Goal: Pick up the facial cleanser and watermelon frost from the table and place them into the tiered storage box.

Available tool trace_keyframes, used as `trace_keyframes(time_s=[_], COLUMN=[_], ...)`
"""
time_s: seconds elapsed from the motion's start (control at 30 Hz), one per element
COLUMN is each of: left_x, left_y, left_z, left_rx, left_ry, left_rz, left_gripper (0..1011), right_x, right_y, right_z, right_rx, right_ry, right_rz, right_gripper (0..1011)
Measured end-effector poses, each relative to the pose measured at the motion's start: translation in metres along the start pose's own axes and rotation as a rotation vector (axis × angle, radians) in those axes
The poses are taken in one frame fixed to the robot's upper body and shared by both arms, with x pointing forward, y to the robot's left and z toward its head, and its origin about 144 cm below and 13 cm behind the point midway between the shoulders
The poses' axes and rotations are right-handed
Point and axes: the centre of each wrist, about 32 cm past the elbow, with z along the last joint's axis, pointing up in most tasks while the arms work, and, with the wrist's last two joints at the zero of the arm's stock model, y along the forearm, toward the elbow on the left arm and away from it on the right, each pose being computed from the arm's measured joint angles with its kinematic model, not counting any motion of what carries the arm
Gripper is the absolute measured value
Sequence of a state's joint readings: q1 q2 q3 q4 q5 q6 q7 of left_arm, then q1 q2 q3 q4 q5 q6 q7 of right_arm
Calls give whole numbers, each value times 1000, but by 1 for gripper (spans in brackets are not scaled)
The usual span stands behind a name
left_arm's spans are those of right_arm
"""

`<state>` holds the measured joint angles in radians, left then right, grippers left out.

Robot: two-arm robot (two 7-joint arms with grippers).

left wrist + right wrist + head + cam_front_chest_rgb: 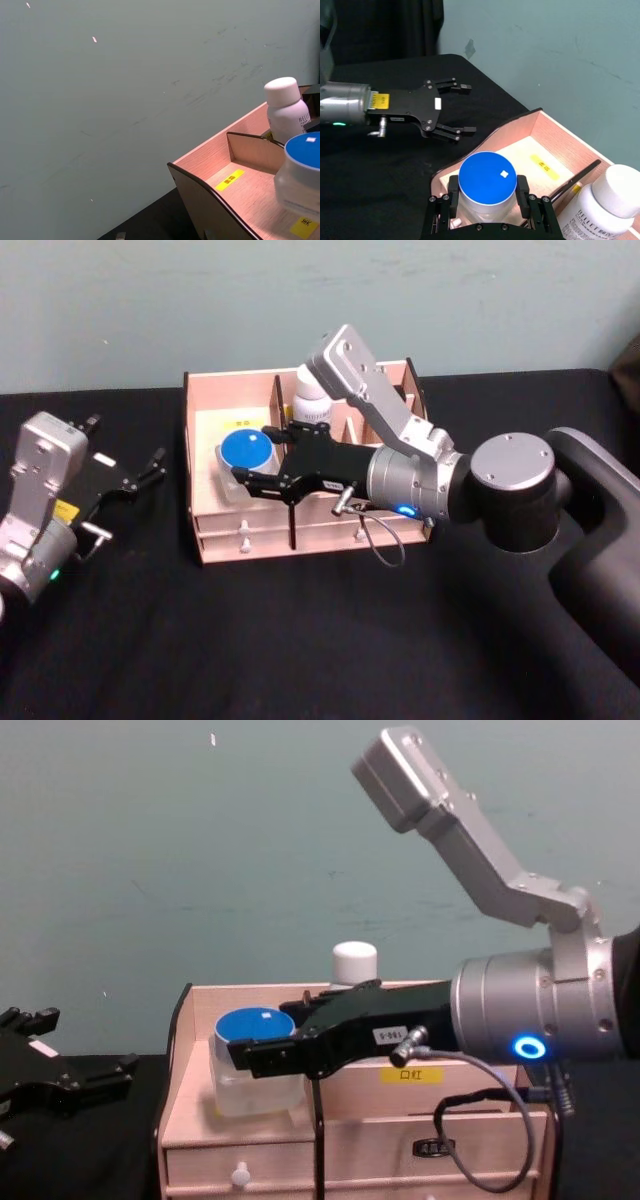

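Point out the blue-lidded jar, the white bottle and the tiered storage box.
blue-lidded jar point(487, 178), right wrist view, middle of its blue lid.
white bottle point(285, 111), left wrist view, its neck below the cap.
tiered storage box point(192, 440), head view, left side wall.

Lower body of white bottle hidden behind right arm in head view; print on its label too small to read, bottle base cut by frame edge in right wrist view. Blue-lidded jar cut off at left wrist view's edge. Yellow labels in wooden organiser illegible. Left gripper partly cut by chest view's edge
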<state>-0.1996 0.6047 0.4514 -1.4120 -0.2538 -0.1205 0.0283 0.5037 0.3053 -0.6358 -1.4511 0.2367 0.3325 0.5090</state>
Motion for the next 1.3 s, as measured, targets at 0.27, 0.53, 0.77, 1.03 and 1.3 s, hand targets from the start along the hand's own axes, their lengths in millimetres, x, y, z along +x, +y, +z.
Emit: trace_keyframes(time_s=[0.27, 0.53, 0.77, 1.03, 1.3], left_x=[0, 0, 0, 0, 0], left_y=[0, 0, 0, 0, 0], left_z=[0, 0, 0, 0, 0], left_rx=[0, 0, 0, 0, 0], left_ry=[0, 0, 0, 0, 0], left_rz=[0, 0, 0, 0, 0], left_gripper=[1010, 1010, 1010, 1010, 1010], right_x=[10, 18, 23, 25, 25], right_y=[14, 21, 26, 29, 29], right_z=[-1, -1, -2, -4, -6], right_rx=[-5, -3, 2, 1, 3], right_ry=[3, 3, 7, 16, 34], right_rz=[-14, -31, -41, -38, -37], right_gripper=[696, 697, 696, 697, 697])
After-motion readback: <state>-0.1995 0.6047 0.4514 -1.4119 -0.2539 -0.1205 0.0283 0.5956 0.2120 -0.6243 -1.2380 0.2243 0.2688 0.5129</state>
